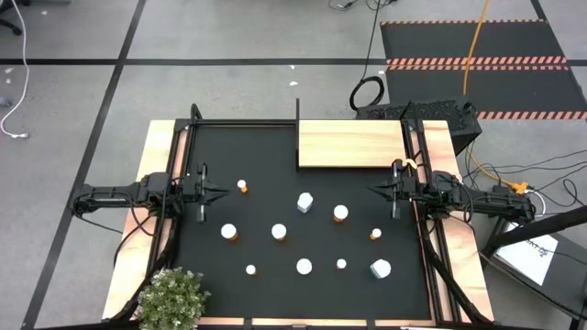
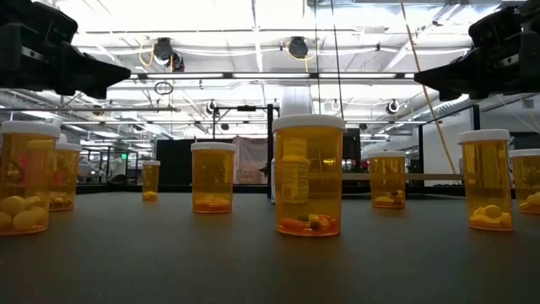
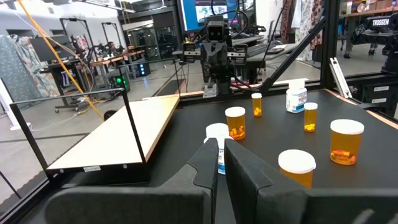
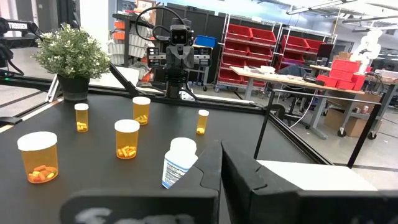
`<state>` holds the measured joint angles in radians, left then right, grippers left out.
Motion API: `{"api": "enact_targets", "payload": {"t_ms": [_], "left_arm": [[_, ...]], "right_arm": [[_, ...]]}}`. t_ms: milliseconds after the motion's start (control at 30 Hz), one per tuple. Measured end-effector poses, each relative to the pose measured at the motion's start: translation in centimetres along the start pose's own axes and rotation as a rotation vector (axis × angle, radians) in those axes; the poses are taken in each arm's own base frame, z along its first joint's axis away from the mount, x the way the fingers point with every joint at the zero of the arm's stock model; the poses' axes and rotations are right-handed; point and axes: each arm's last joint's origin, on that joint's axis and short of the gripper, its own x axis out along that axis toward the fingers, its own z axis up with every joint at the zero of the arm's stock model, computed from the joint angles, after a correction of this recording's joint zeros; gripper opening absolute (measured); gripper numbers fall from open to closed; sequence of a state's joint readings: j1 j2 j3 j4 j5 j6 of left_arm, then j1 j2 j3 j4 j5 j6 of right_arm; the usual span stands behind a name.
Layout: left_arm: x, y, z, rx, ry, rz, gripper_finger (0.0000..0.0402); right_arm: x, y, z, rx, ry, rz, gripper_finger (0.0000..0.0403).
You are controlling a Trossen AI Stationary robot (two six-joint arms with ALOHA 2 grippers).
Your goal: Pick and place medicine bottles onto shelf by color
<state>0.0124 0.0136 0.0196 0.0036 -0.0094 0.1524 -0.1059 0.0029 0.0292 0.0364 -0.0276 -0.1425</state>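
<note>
The black mat (image 1: 275,156) covers most of the table, and only the high view shows it whole. On its far edge, toward the right side, lies the shelf (image 1: 351,144), a flat light-wood board. Its long axis runs left to right across the table, and nothing stands on it. The low view shows this board only as a thin pale strip behind the bottles.

The medicine bottles (image 1: 279,231) all stand upright on the mat, spread over its middle and near part, well apart from each other and from the shelf. From above only the white caps are seen; the low view shows the orange bodies and the pills inside (image 2: 308,175). The right wrist view shows a white bottle (image 4: 178,162) with a blue label, and a plant (image 4: 73,51) at the near left corner.

The left gripper (image 1: 220,192) hangs above the left side of the mat, clenched and holding nothing. The right gripper (image 1: 376,191) hangs above the right side, also clenched and empty.
</note>
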Motion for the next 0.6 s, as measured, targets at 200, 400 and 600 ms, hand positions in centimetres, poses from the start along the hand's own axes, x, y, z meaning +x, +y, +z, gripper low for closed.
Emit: {"api": "enact_targets", "payload": {"t_ms": [200, 400, 600], "left_arm": [[0.0, 0.0, 0.0, -0.001, 0.0, 0.0, 0.0031], [0.0, 0.0, 0.01, -0.044, 0.0, 0.0, 0.0031], [0.0, 0.0, 0.03, -0.131, -0.003, 0.0, 0.0031]], "right_arm": [[0.0, 0.0, -0.01, 0.0, 0.001, 0.0, 0.0], [0.0, 0.0, 0.0, 0.0, 0.0, 0.0, 0.0], [0.0, 0.0, 0.0, 0.0, 0.0, 0.0, 0.0]]}}
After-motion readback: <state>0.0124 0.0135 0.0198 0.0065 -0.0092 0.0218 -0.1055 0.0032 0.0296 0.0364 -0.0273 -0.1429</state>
